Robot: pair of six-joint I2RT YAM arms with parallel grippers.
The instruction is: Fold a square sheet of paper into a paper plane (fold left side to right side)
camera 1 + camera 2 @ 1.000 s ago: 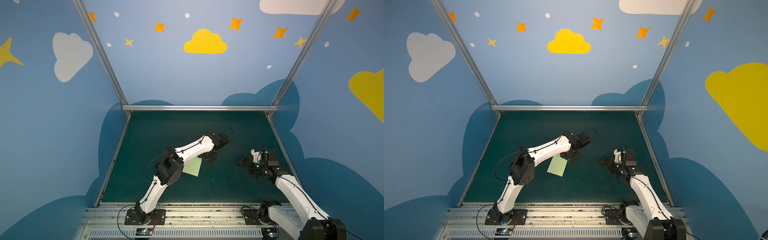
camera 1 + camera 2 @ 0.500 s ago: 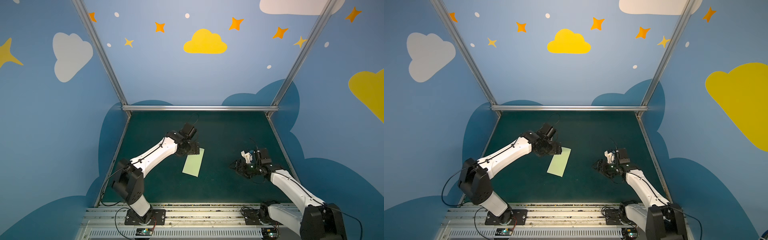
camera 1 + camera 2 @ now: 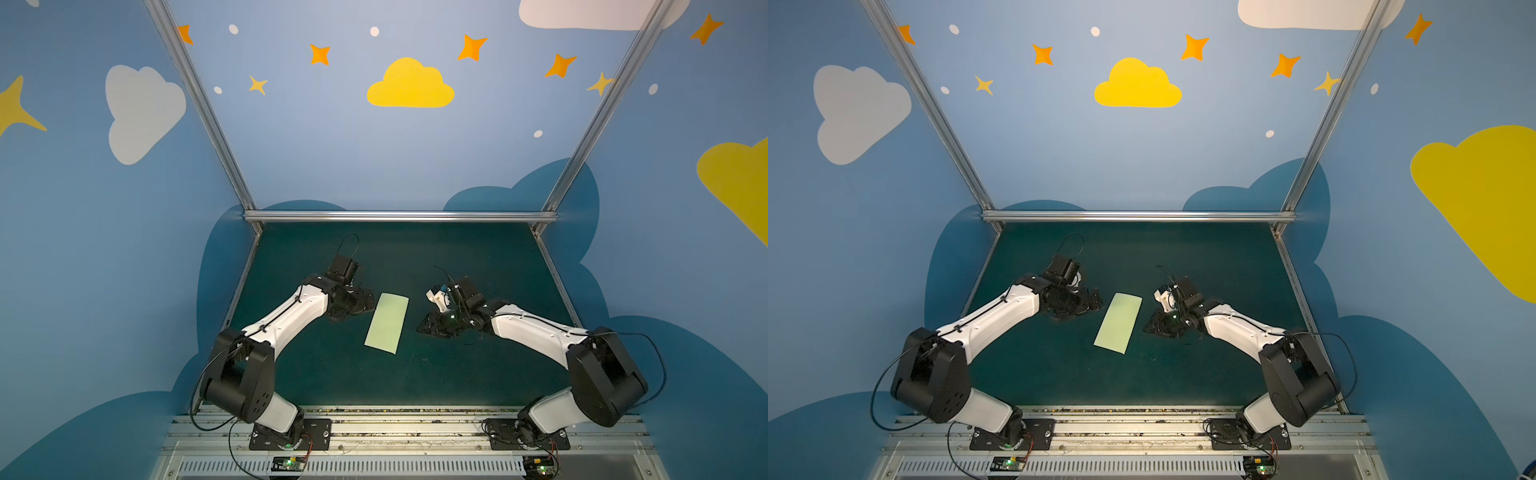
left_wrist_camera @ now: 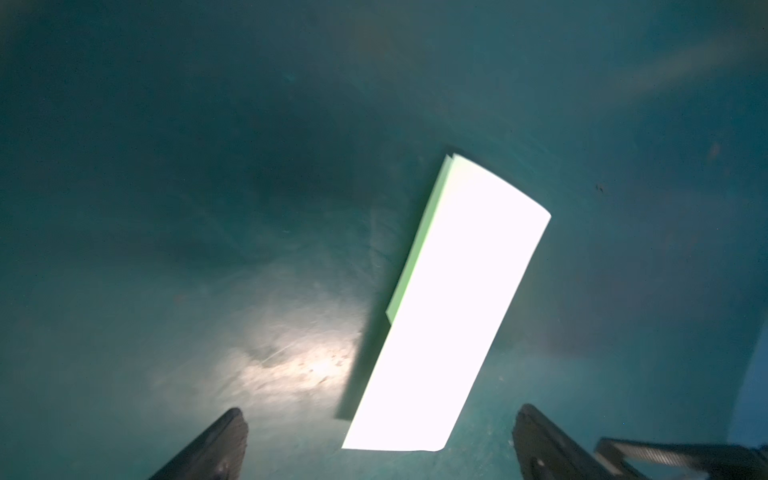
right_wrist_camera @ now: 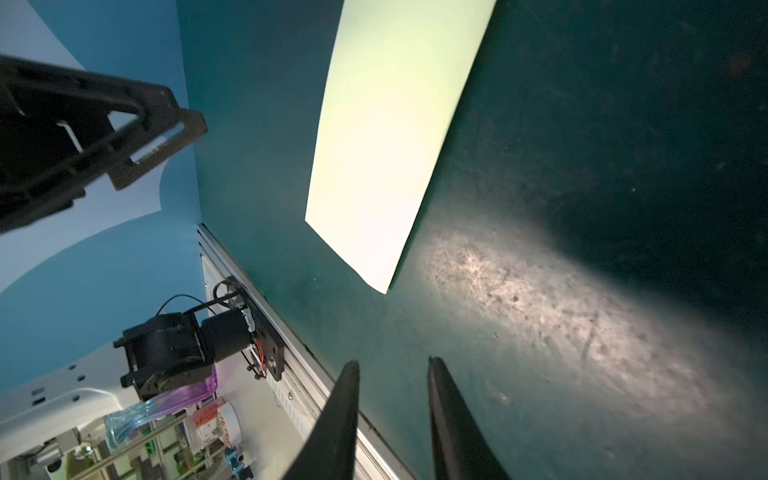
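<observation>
The square sheet of paper (image 3: 386, 323) lies flat on the green mat (image 3: 457, 257), midway between the two arms. It shows as a narrow rectangle doubled over lengthwise (in the left wrist view a second layer peeks out along one long edge, so the half fold looks done). In both top views its long axis runs from the near side of the mat toward the back wall, leaning a little to the right at the far end, so each long edge faces one arm. The left gripper (image 3: 368, 302) sits just beside the far left corner, jaws spread wide with nothing between them. The right gripper (image 3: 419, 330) stands near the middle of the right long edge, a strip of bare mat apart from it, jaws drawn narrow but not touching, and empty. The left gripper is thus the nearer one. My judgement is that the next crease starts more readily from that side, carried across the long axis. The thin sheet hugs the mat, so getting a finger beneath it looks like the hard part.
</observation>
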